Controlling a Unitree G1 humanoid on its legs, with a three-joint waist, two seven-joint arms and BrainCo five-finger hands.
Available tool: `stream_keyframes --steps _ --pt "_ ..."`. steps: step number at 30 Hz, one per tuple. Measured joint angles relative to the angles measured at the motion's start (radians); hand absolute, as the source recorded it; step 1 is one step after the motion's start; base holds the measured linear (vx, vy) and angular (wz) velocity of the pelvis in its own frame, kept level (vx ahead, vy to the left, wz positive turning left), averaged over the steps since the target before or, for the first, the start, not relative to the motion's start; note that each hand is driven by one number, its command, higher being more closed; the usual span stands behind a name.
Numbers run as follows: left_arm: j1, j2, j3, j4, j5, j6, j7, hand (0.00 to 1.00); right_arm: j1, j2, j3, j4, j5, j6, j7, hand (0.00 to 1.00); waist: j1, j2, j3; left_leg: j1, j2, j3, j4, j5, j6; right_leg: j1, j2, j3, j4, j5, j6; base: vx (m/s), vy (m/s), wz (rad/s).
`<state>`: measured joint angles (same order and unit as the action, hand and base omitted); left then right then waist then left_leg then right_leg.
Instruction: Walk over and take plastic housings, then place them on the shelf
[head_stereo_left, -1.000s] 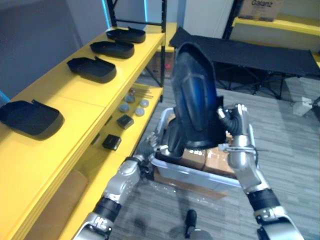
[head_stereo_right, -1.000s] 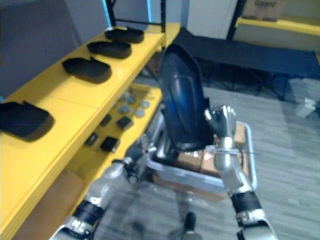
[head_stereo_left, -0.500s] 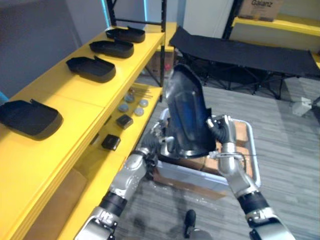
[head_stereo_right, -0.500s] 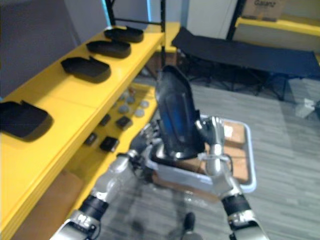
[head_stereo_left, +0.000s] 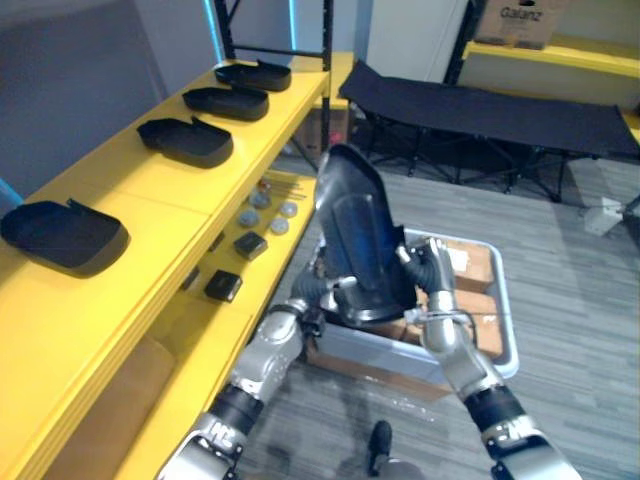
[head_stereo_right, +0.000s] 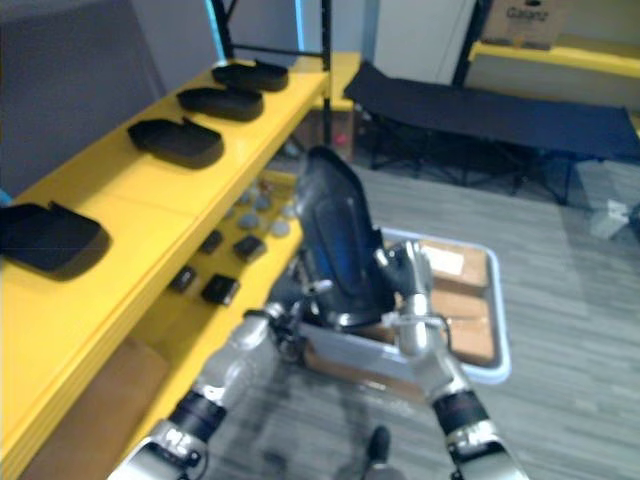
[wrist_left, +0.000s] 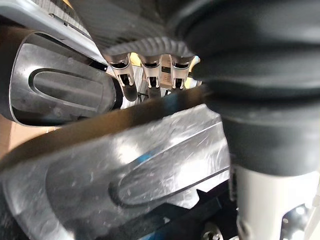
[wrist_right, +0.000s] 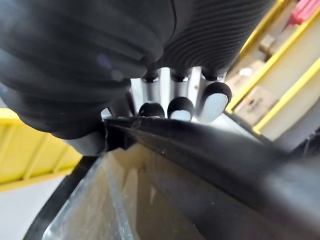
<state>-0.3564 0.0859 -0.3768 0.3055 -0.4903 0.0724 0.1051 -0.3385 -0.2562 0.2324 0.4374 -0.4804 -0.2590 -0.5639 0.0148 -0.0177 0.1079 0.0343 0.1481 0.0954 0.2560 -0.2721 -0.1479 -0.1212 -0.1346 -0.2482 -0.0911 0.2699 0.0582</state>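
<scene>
A large black plastic housing with a glossy inside stands nearly upright over a grey bin. My left hand is open around its lower left edge, and the fingers reach behind the rim of the housing. My right hand grips its right edge, with fingertips hooked over the housing's rim. Another shiny housing lies in the bin below. Several black housings rest in a row on the yellow shelf to my left.
The lower yellow shelf board carries small black blocks and round grey parts. Cardboard boxes lie in the bin. A black folding cot stands behind. Between two shelf housings there is a bare stretch of board.
The held housing has come down and away from my head, now lower over the bin and leaning back. The right hand dropped with it, the left closing in on its lower edge.
</scene>
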Motion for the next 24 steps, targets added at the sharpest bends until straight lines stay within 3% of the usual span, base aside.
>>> stream_keyframes --steps 7,8,19,24 --pt "0.000 -0.013 0.001 0.032 -0.003 -0.007 0.011 0.00 -0.029 0.037 0.039 0.000 0.076 0.000 0.000 1.00 0.002 0.000 0.000 0.001 -0.001 0.000 -0.004 0.000 0.000 0.000 -0.001 -0.002 0.001 0.014 0.005 0.00 0.000 0.00" --pt "0.000 -0.012 0.002 0.031 -0.006 -0.012 0.015 1.00 -0.029 0.044 0.041 0.000 0.088 0.000 0.000 1.00 0.003 0.000 0.000 0.002 -0.002 0.000 -0.004 0.000 0.001 0.000 -0.001 -0.002 0.003 0.015 0.005 0.00 0.000 0.00" --pt "0.000 -0.016 0.011 0.031 -0.008 -0.107 0.105 1.00 -0.002 0.086 0.081 -0.034 0.185 -0.001 0.001 1.00 -0.001 -0.001 0.000 0.005 -0.002 0.007 -0.004 0.001 0.000 -0.001 -0.001 0.004 0.000 0.011 -0.004 -0.01 -0.005 -0.01" --pt "0.000 -0.015 0.021 0.031 0.000 -0.151 0.133 1.00 0.020 0.114 0.087 -0.075 0.194 -0.027 -0.003 1.00 -0.006 -0.001 0.000 0.007 -0.001 0.009 -0.006 0.001 -0.001 -0.001 0.000 0.004 0.000 0.008 -0.008 0.00 0.000 0.00"
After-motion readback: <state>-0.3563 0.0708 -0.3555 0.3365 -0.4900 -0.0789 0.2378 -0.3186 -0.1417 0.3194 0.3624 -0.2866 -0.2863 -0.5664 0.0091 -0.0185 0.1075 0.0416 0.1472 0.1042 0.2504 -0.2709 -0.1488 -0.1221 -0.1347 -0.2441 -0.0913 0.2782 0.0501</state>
